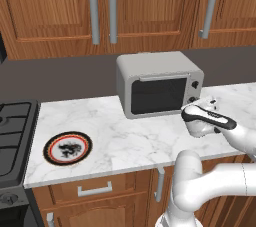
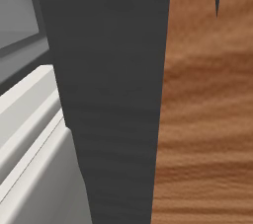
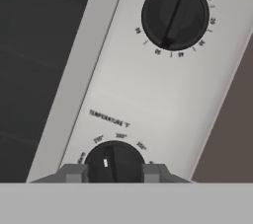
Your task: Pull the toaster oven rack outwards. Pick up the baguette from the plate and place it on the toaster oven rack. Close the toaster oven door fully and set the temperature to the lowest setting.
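**Gripper parked right on the temperature knob, door shut**

So the white arm comes up from about 5 o'clock in the left base view, bends at a fat elbow near the counter edge, and reaches forward so the gripper (image 1: 200, 105) sits right at the lower right front corner of the toaster oven (image 1: 150, 66). The wrist is angled, pointing in at the oven's control panel.

From the hand view, the two finger tips (image 3: 74, 172) stand at 6 o'clock, one on each side of the temperature knob (image 3: 114, 161). They look like they're pinched on the knob, touching its edges on both sides, so I'd call it clamped on the knob. The knob is dark and round with a small white mark, and "TEMPERATURE °F" is printed above it with numbers around the arc. A second dark knob (image 3: 175, 16) sits toward 1 o'clock on the same light-grey panel, with its own ring of tick numbers.

The toaster oven door (image 1: 159, 95) looks fully closed, dark glass flush with the frame, slim bar handle along the top.

The plate (image 1: 67, 147) sits on the marble counter (image 1: 135, 136) at about 8 o'clock from the oven, well apart from it, next to the stove (image 1: 12, 141).
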